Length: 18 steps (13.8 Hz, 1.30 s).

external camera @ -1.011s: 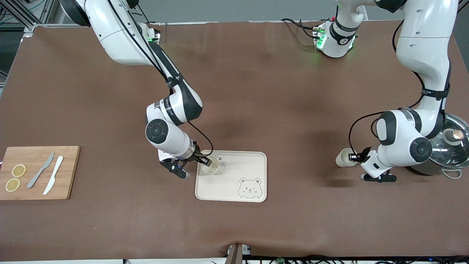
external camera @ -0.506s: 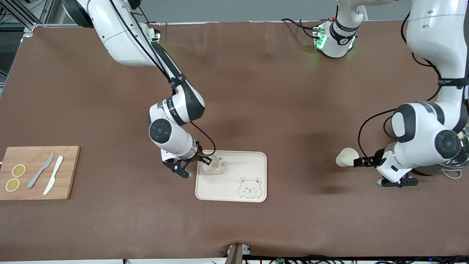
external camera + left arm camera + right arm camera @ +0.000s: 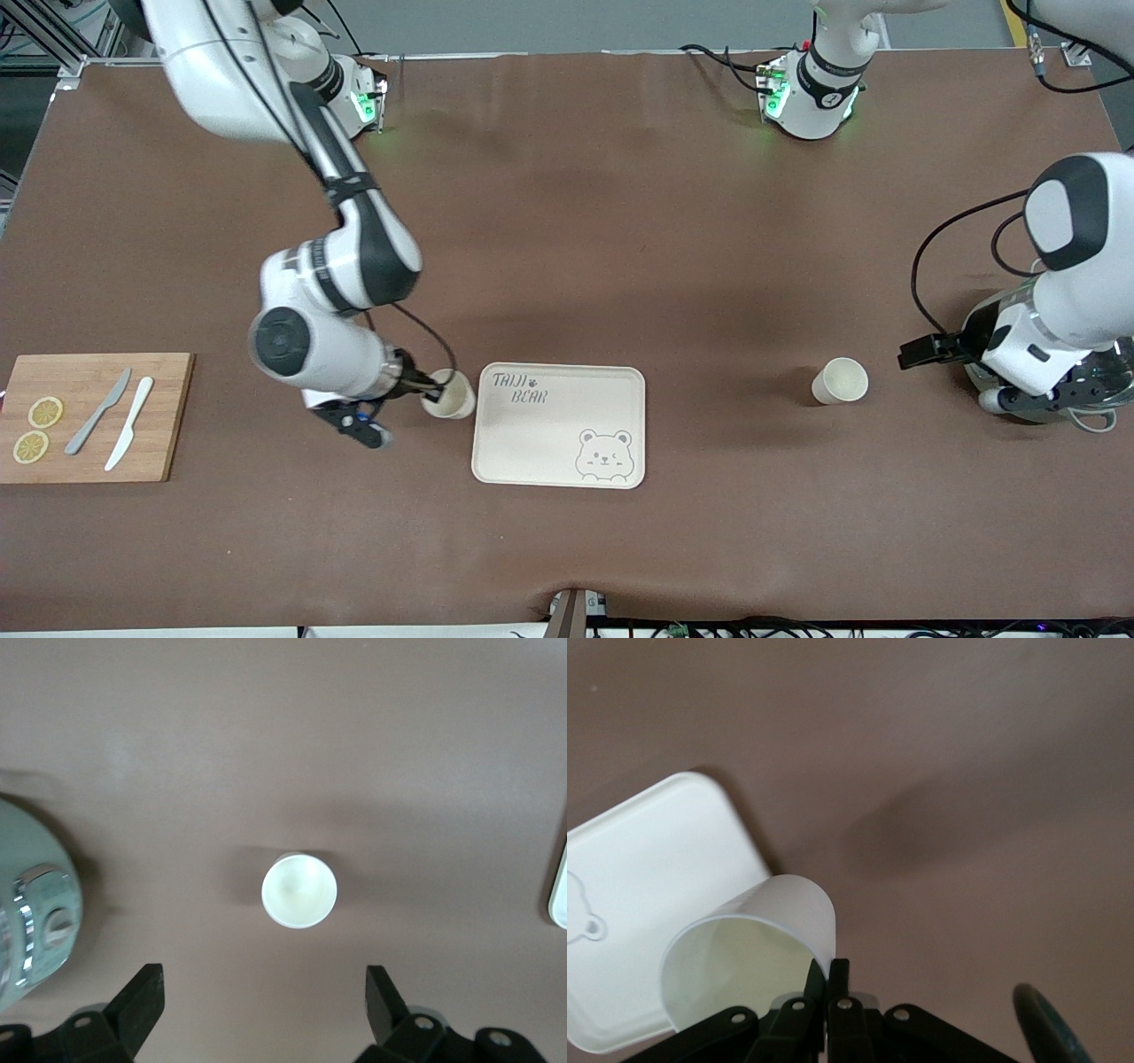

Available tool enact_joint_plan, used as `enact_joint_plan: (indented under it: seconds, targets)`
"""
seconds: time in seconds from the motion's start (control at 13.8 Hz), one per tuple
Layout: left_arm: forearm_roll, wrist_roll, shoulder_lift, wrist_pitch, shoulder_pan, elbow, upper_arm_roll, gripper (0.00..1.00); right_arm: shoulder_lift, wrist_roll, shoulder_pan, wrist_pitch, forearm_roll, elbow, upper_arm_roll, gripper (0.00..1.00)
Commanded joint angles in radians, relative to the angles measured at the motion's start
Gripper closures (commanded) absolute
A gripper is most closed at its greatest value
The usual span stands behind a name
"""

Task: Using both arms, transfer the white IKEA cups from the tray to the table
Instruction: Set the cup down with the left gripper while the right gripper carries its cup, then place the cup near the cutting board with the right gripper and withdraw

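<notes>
One white cup (image 3: 840, 381) stands upright on the bare table between the bear tray (image 3: 567, 461) and the pot. My left gripper (image 3: 920, 352) is open and empty, a little way from that cup toward the pot; in the left wrist view the cup (image 3: 299, 890) lies clear of the open gripper (image 3: 263, 992). My right gripper (image 3: 432, 388) is shut on the rim of the other white cup (image 3: 449, 398), holding it over the table just beside the tray's edge toward the right arm's end. In the right wrist view the gripper (image 3: 828, 973) pinches the tilted cup's wall (image 3: 784, 908).
A grey-green pot with a glass lid (image 3: 1107, 390) stands at the left arm's end, under the left arm. A wooden board (image 3: 97, 461) with two knives and lemon slices lies at the right arm's end. The tray (image 3: 647, 868) holds nothing.
My right gripper carried its cup off the tray toward the right arm's end. My left gripper let go of the other cup and drew back toward the pot.
</notes>
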Motion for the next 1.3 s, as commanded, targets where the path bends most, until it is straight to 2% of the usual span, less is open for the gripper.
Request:
enact_joint_plan:
  seconds: [0.0,0.14,0.36,0.51,0.65,0.79,0.94,1.08,1.16,1.23]
  targets:
    - [0.1,-0.016,-0.068,-0.053,-0.006,-0.007,-0.009,0.0,-0.159,-0.246,-0.121,0.01,-0.049,-0.222,0.017,1.0]
    - [0.108,-0.013,-0.088,-0.113,-0.01,0.036,-0.015,0.0,-0.218,-0.328,-0.176,0.013,-0.162,-0.311,0.017,1.0]
    - [0.108,-0.013,-0.095,-0.232,-0.01,0.14,-0.017,0.0,-0.287,-0.464,-0.255,0.023,-0.221,-0.427,0.015,1.0]
    - [0.105,-0.014,-0.102,-0.288,-0.008,0.17,-0.017,0.0,-0.312,-0.556,-0.318,0.049,-0.244,-0.486,0.015,1.0]
    - [0.108,-0.016,-0.151,-0.314,-0.017,0.165,-0.017,0.0,-0.313,-0.663,-0.382,0.104,-0.246,-0.532,0.015,1.0]
    - [0.108,-0.008,-0.194,-0.373,-0.017,0.153,-0.037,0.0,-0.304,-0.742,-0.431,0.237,-0.244,-0.614,0.017,1.0]
    - [0.108,-0.004,-0.257,-0.381,-0.013,0.104,-0.038,0.0,-0.299,-0.758,-0.441,0.352,-0.244,-0.687,0.017,1.0]
    - [0.108,-0.007,-0.32,-0.383,0.012,0.047,-0.061,0.0,-0.283,-0.758,-0.441,0.366,-0.244,-0.689,0.018,1.0]
    - [0.107,-0.007,-0.352,-0.378,0.042,0.015,-0.084,0.0,-0.28,-0.758,-0.444,0.363,-0.243,-0.684,0.018,0.85]
    - [0.105,-0.014,-0.371,-0.381,0.046,0.0,-0.092,0.0,-0.275,-0.756,-0.445,0.354,-0.243,-0.673,0.018,0.31]
